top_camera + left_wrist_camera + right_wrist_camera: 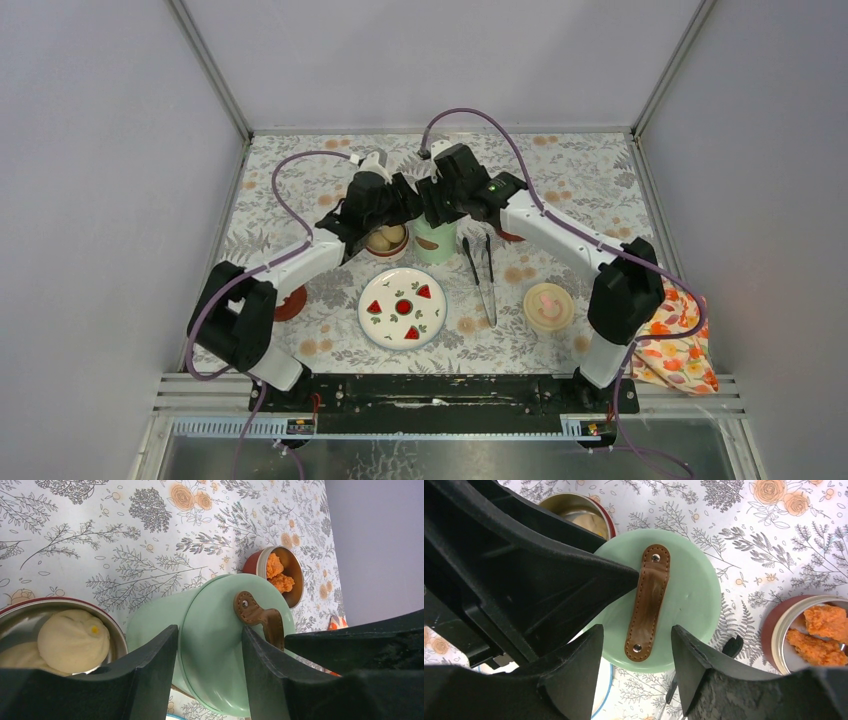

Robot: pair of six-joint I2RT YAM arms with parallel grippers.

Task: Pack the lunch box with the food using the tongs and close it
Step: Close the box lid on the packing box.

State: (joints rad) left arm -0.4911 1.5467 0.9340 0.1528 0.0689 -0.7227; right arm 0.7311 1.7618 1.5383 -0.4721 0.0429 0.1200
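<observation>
The mint-green jar (435, 244) of the lunch box stands behind the plate with its lid (689, 590) on; a brown strap (649, 602) crosses the lid. My left gripper (210, 632) reaches in from the left, jaws apart, one finger (589, 580) lying over the lid beside the strap. My right gripper (636, 635) hovers open over the strap's near end, pinching nothing. Pale balls (72, 640) fill the steel bowl (386, 240) left of the jar. Orange chunks (821, 625) lie in the bowl to its right. The tongs (480, 272) rest on the table.
A white plate (402, 308) with red fruit pictures lies in front of the jar. A cream bowl (548, 305) sits at the right and a dark-red lid (290, 303) at the left. An orange patterned cloth (680, 345) hangs at the table's right edge.
</observation>
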